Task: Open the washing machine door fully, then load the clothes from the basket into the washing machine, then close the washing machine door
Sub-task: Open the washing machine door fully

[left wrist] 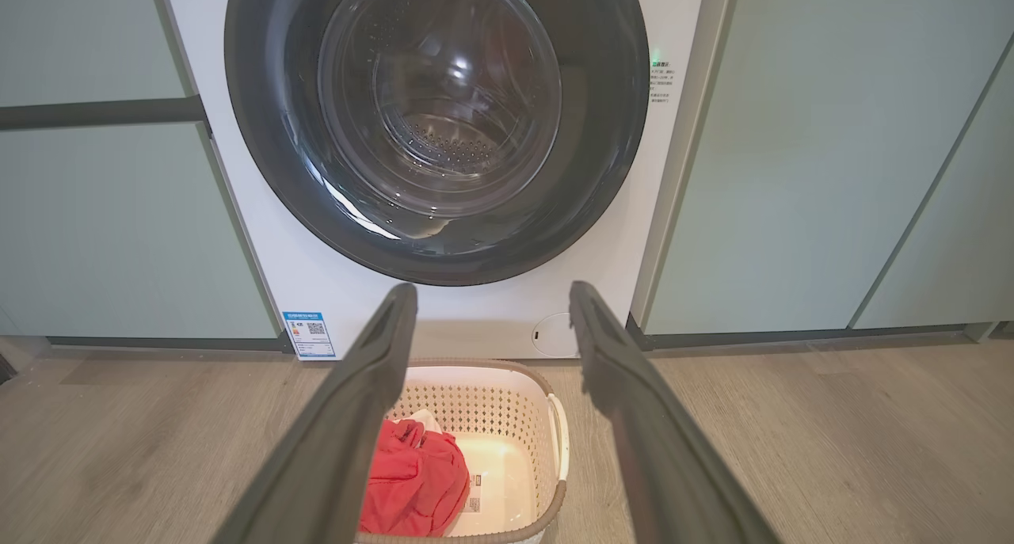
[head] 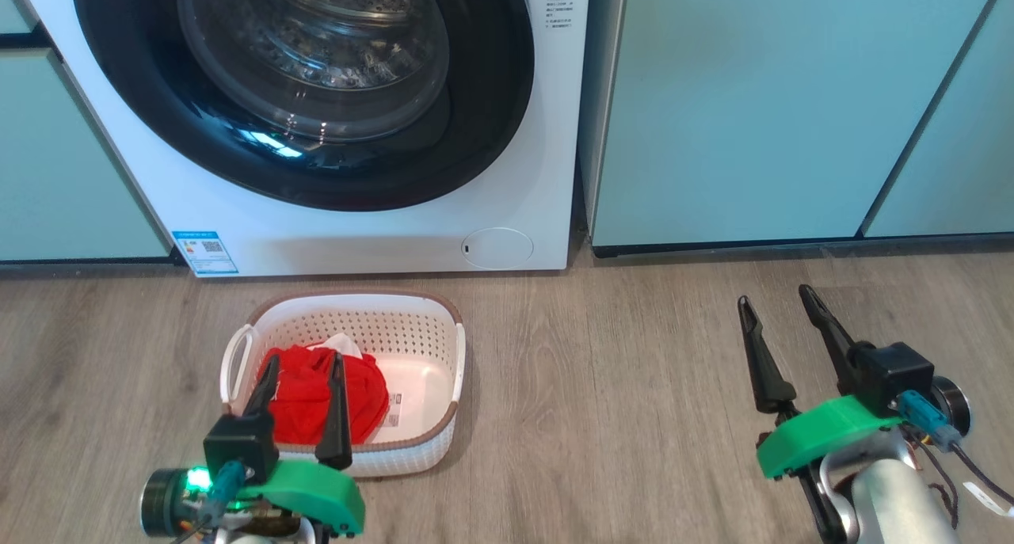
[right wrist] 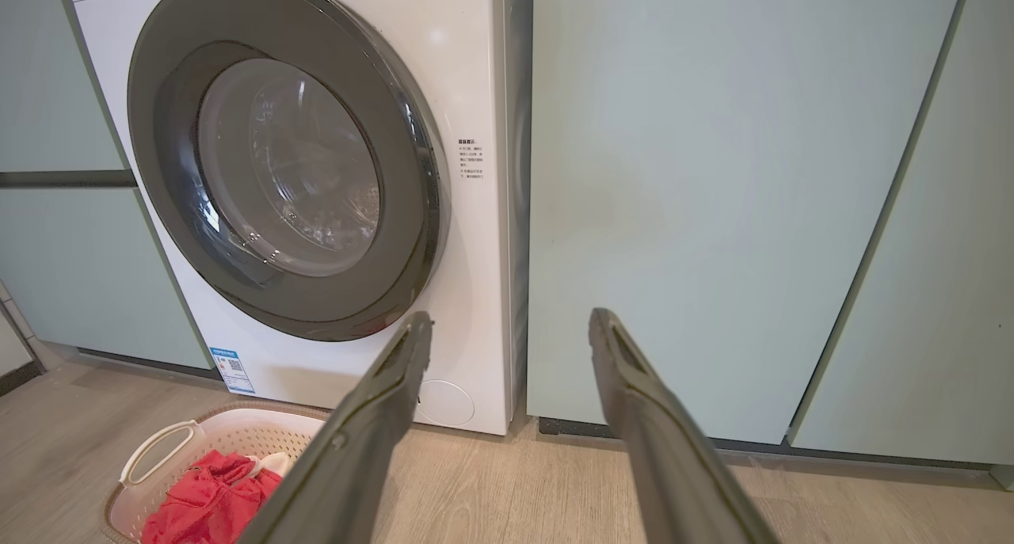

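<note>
The white washing machine (head: 356,235) stands ahead with its round black-rimmed door (head: 301,93) shut flat against the front. On the floor before it sits the cream perforated basket (head: 428,330) holding red clothes (head: 309,397) and a small white cloth (head: 342,344). My left gripper (head: 304,362) hangs open over the basket's near side, nothing between its fingers. My right gripper (head: 775,297) is open over bare floor at the right, far from the basket. The left wrist view looks at the door (left wrist: 436,124), the basket (left wrist: 547,425) and the clothes (left wrist: 416,481) between open fingers (left wrist: 372,386).
Pale teal cabinets (head: 752,108) flank the machine on both sides. Wood-look floor (head: 602,386) stretches between the basket and my right arm. A blue sticker (head: 204,252) and a round filter cap (head: 497,249) mark the machine's lower front.
</note>
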### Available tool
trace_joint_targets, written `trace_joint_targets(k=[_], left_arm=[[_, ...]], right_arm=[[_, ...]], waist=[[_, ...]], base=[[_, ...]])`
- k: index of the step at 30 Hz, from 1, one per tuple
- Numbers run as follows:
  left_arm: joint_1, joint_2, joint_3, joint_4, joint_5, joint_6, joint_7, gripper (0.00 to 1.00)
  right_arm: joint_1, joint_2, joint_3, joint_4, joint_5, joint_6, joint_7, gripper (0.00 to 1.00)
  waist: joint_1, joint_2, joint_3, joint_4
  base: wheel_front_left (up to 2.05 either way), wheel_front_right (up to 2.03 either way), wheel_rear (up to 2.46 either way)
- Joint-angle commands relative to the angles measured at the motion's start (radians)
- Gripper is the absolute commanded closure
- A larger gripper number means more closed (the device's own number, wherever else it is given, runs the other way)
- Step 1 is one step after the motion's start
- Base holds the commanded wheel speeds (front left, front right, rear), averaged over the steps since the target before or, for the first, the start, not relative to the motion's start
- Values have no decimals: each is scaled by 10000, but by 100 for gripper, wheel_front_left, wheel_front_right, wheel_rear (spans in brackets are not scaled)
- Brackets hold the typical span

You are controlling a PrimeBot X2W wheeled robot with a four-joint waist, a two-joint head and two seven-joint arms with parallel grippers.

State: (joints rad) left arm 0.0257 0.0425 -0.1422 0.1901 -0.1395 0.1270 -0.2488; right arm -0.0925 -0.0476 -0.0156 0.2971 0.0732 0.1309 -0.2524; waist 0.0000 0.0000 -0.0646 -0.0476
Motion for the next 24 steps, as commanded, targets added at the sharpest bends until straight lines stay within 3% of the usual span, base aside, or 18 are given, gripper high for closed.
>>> trace_joint_targets(k=[1,10,11,12,13,17,20,24], left_arm=[[-353,78,255,-308,71,74,-130,0],[-350,78,253,-263,31,134,-130,0],[-349,78,250,-253,23,134,-130,0],[-348,78,247,-245,18,134,-130,0],[-350,78,244,-237,15,133,-130,0],[-393,78,214,-243,14,115,-130,0],[-439,78,159,-246,-35,109,-130,0],[-516,78,28,-272,-80,98,-130,0]], right_arm=[[-472,-26,280,-352,23,-2,-93,0],[-460,-26,261,-394,-22,-2,-93,0],[-457,-26,257,-396,-6,-2,-93,21],[-456,-26,241,-388,32,-2,-93,64],[-461,-26,224,-398,58,-2,-93,100],[-474,-26,193,-514,108,-2,-93,100],[-482,-26,55,-457,1246,-2,-93,100],[-709,-26,-132,-396,1842,-2,-93,100]], waist=[[0,0,5,7],[0,0,47,61],[0,0,57,71],[0,0,69,81],[0,0,84,92],[0,0,220,179],[0,0,372,312],[0,0,742,550]], base=[[0,0,0],[0,0,0],[0,0,0],[0,0,0],[0,0,0],[0,0,0],[0,0,0],[0,0,0]])
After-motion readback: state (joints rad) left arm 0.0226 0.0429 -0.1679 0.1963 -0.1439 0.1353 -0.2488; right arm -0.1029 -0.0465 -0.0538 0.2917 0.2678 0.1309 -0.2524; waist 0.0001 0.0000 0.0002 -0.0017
